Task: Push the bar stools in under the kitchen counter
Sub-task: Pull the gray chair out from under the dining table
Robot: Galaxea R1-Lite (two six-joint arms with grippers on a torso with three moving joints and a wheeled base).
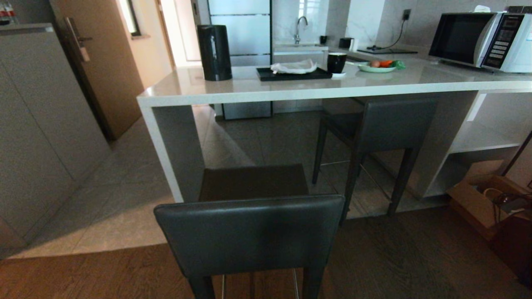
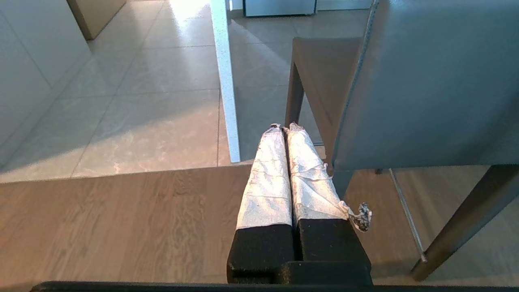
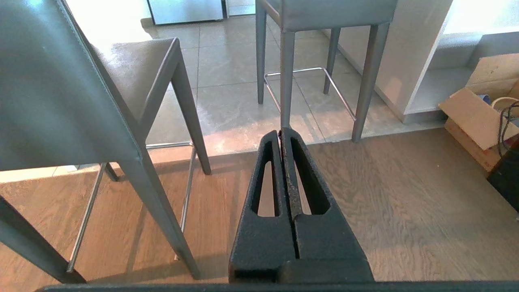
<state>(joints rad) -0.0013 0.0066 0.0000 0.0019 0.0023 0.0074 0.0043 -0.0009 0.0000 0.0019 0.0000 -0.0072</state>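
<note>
Leather-like grey bar stools point(image 1: 249, 232) | glossy speckled kitchen counter point(image 1: 291, 89) | both grippers clenched empty

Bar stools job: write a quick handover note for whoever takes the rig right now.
Left tool: shut, empty, beside the near stool's backrest, not touching it.
Right tool: shut, empty, over the wood floor between the two stools.
Near stool: out in front of the kitchen counter, by its slab end leg; seat only partly under the worktop.
Far stool: further right, seat under the counter, backrest close to the worktop edge.
Done: far stool looks pushed in.
Left: push the near stool forward until its backrest nears the counter edge.
</note>
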